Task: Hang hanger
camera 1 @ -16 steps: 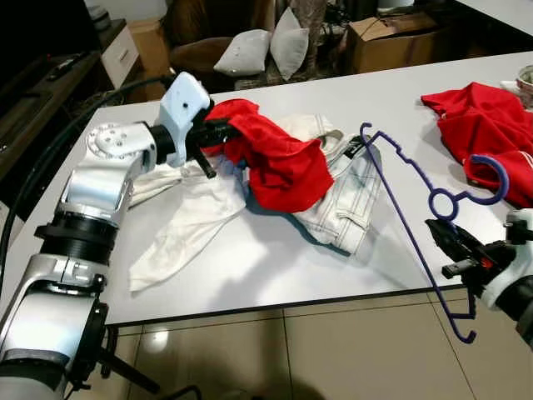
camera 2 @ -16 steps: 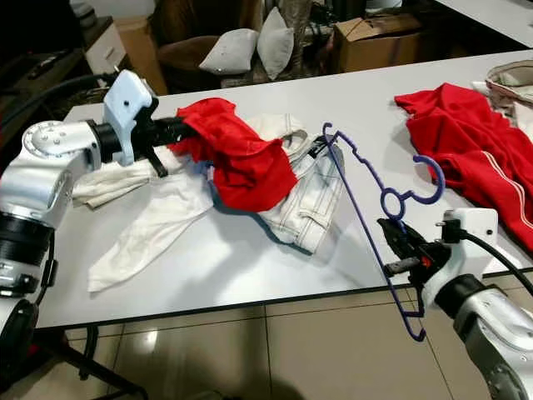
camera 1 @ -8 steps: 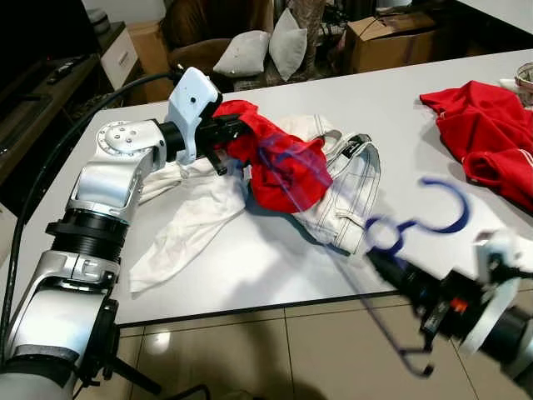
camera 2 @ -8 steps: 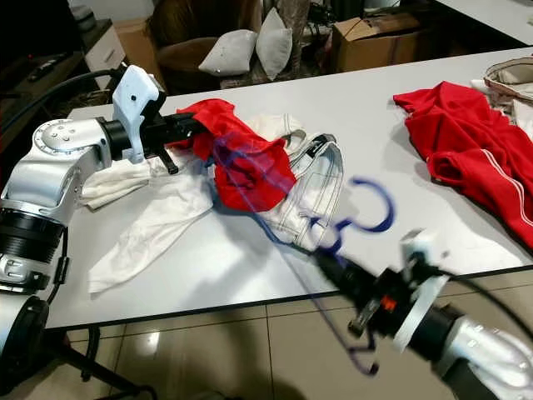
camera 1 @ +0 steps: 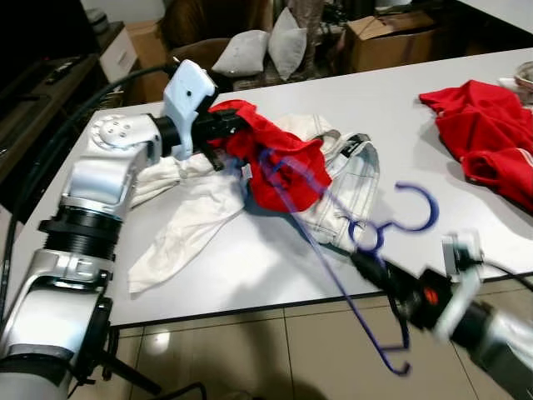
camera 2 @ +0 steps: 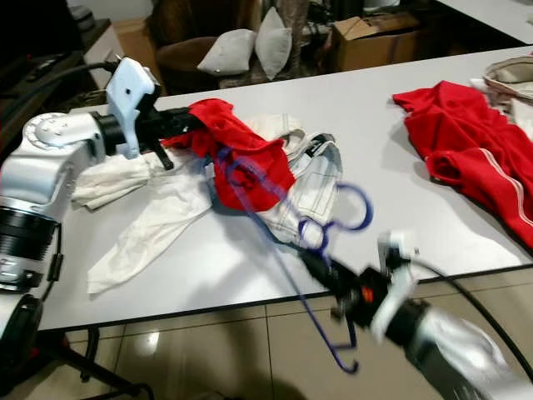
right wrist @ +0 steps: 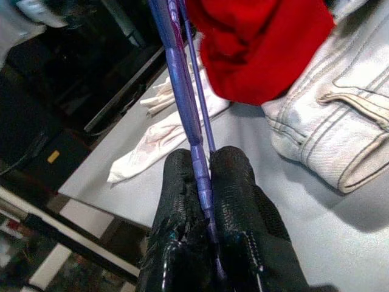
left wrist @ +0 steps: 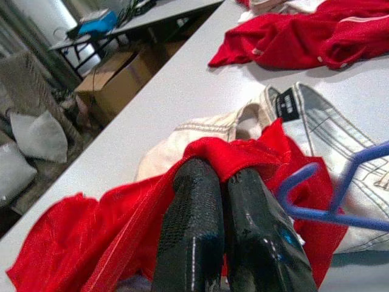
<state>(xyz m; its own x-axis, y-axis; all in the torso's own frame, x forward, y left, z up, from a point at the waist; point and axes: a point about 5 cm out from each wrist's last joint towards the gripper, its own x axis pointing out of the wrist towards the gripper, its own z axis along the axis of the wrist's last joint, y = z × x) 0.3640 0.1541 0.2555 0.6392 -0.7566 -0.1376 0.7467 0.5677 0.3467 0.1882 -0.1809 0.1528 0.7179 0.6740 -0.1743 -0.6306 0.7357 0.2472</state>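
Observation:
A red garment point(camera 1: 283, 171) lies bunched on the white table point(camera 1: 250, 267), and my left gripper point(camera 1: 225, 127) is shut on its upper edge. In the left wrist view the two black fingers point(left wrist: 194, 207) press together with red cloth point(left wrist: 243, 152) pinched at their tips. A thin blue hanger point(camera 1: 321, 246) slants over the table's front edge, its hook point(camera 1: 414, 212) up and its far end over the red garment. My right gripper point(camera 1: 372, 268) is shut on the hanger just below the hook. The right wrist view shows the hanger's wire point(right wrist: 182, 79) clamped between the fingers.
Pale jeans point(camera 1: 354, 179) lie under and to the right of the red garment, and a white cloth point(camera 1: 187, 221) lies to its left. A second red garment point(camera 1: 483, 137) lies at the table's right end. Behind the table are cushions point(camera 1: 266, 46) and a cardboard box point(camera 1: 391, 37).
My right arm has swung the hanger to the left, from the table's right front edge to over the red garment. The left gripper keeps hold of the red garment in nearly the same place.

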